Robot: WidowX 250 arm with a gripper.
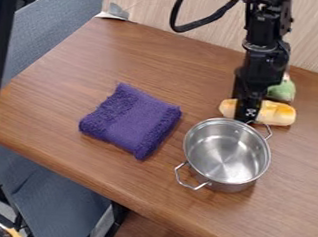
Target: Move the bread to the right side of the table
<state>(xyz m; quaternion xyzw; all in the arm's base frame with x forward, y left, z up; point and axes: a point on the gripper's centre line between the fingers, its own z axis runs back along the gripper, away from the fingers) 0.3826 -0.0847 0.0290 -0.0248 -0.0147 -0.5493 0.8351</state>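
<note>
The black gripper (247, 114) hangs down at the upper right of the view, in front of the left part of the bread and just behind the pot's back rim. The bread (278, 113), a light loaf with a golden-brown top, lies on the wooden table (191, 67) behind the pot. Its left end shows to the left of the gripper, and its longer right part shows to the right. Whether the gripper touches the bread, I cannot tell.
A metal pot (227, 153) with two wire handles stands close in front of the bread. Behind the bread is a green and pale object (282, 91), partly hidden by the arm. A folded purple cloth (131, 120) lies to the left. A wall (174, 16) borders the table's back edge.
</note>
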